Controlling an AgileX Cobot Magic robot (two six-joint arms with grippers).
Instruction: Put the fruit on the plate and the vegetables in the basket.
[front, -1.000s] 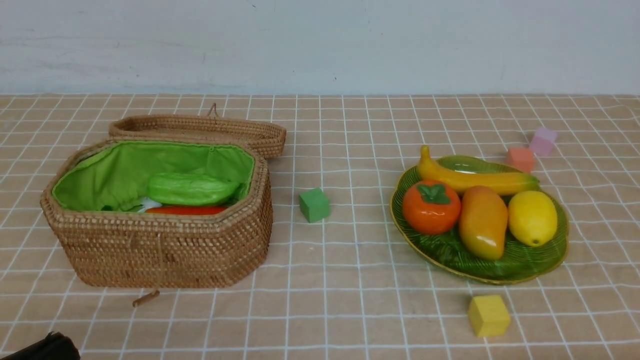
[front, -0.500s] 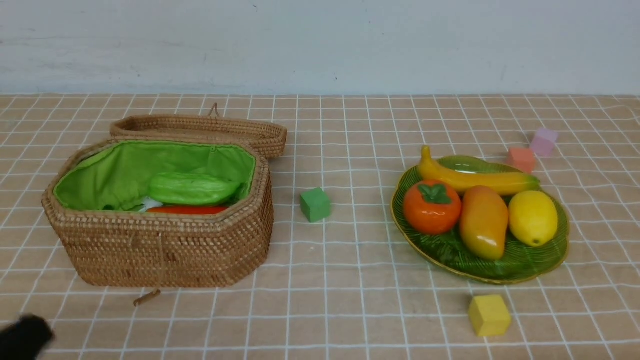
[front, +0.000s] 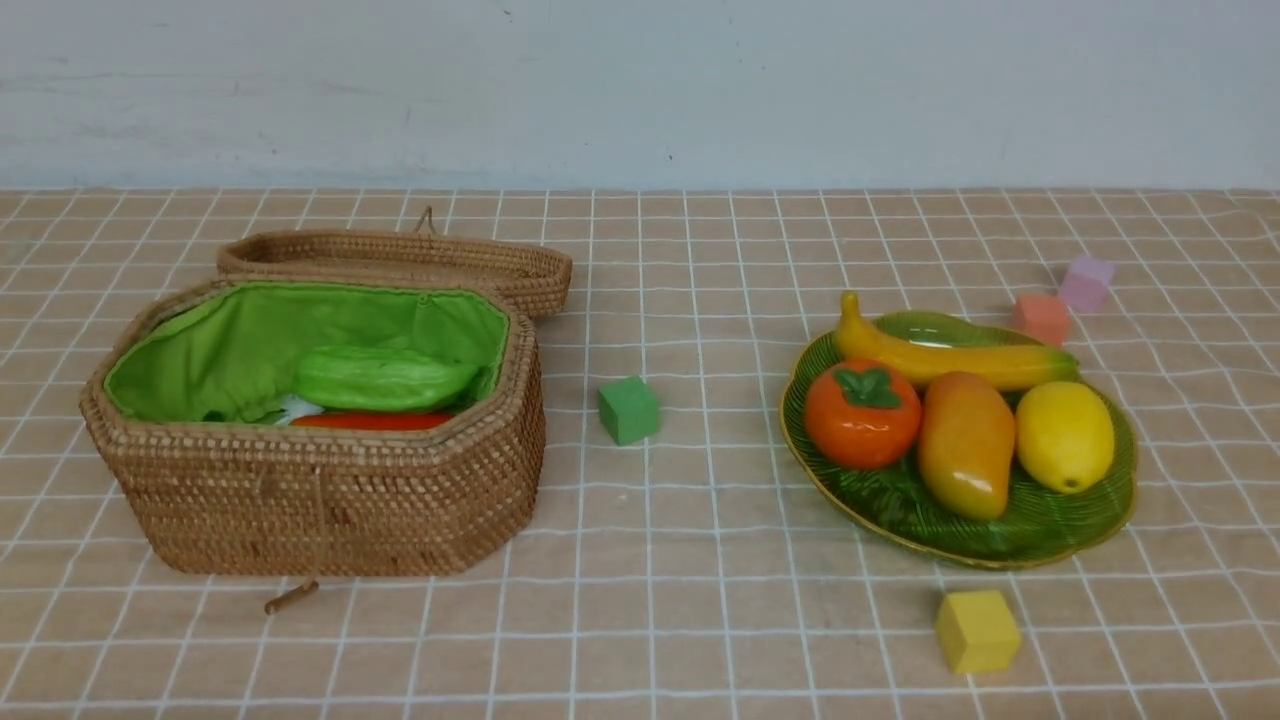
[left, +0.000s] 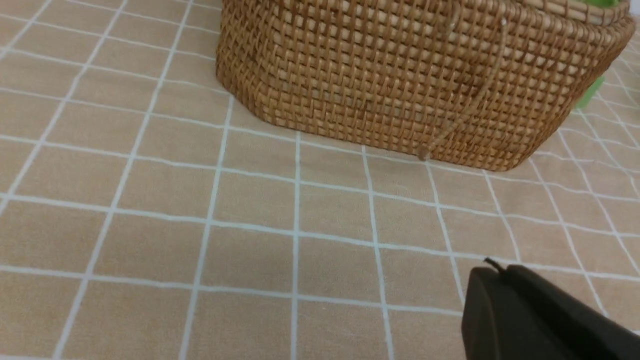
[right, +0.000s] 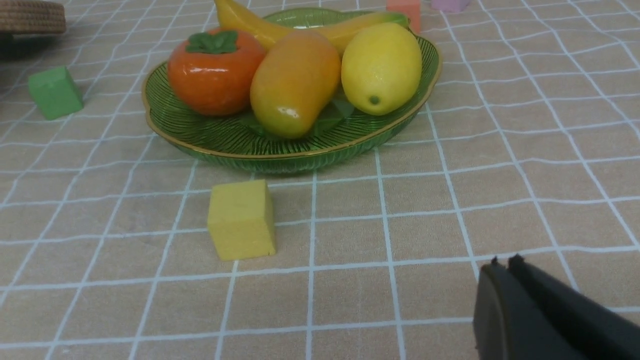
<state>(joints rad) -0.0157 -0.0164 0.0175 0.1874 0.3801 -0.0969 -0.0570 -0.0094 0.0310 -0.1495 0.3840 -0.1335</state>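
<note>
Front view: the sorting looks finished, as far as can be judged. The banana (front: 950, 355), persimmon (front: 862, 414), mango (front: 966, 443) and lemon (front: 1065, 436) all lie on the green glass plate (front: 1100, 520) at the right of the counter (front: 700, 560). The banana runs left to right along the plate's far side, stem end at the left; the mango's long axis runs far to near. In the open wicker basket (front: 330, 500) at the left, the light-green gourd (front: 385, 378) lies with its long axis left to right, above a strip of orange that is probably the carrot (front: 370, 421). No eggplant can be seen; it may be hidden below the rim. Only foam cubes lie loose: green (front: 629, 409), yellow (front: 977, 630), orange (front: 1041, 318), pink (front: 1086, 283). Neither arm shows here.

Left wrist view: the left fingers (left: 487, 267) are pressed together and hold nothing, low over the counter, near the basket's front wall.

Right wrist view: the right fingers (right: 502, 265) are likewise closed and empty, near the yellow cube and apart from the plate. The lemon's nub points toward this camera.
</note>
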